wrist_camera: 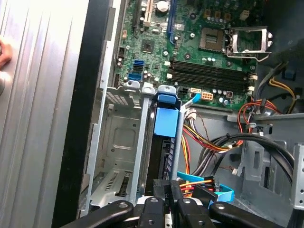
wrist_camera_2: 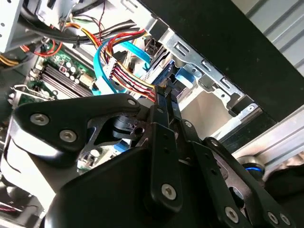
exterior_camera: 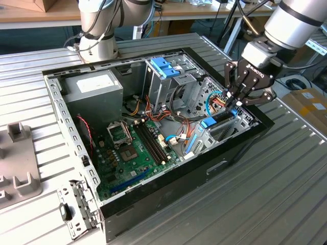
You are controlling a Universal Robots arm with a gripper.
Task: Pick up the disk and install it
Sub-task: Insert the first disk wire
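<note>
Hand [wrist_camera: 164, 211] over 1 disk [wrist_camera: 166, 128].

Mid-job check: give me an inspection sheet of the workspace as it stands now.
Surface: ribbed metal table, bare around the case.
Job's things: disk with blue bracket, seated on edge in the drive cage of the open computer case.
Clutter: grey fixture at the exterior view's left.
Hand: hand at the disk's end; fingers together.
Cables: coloured bundle beside the cage.
Surroundings: second arm's base, benches behind.
</note>
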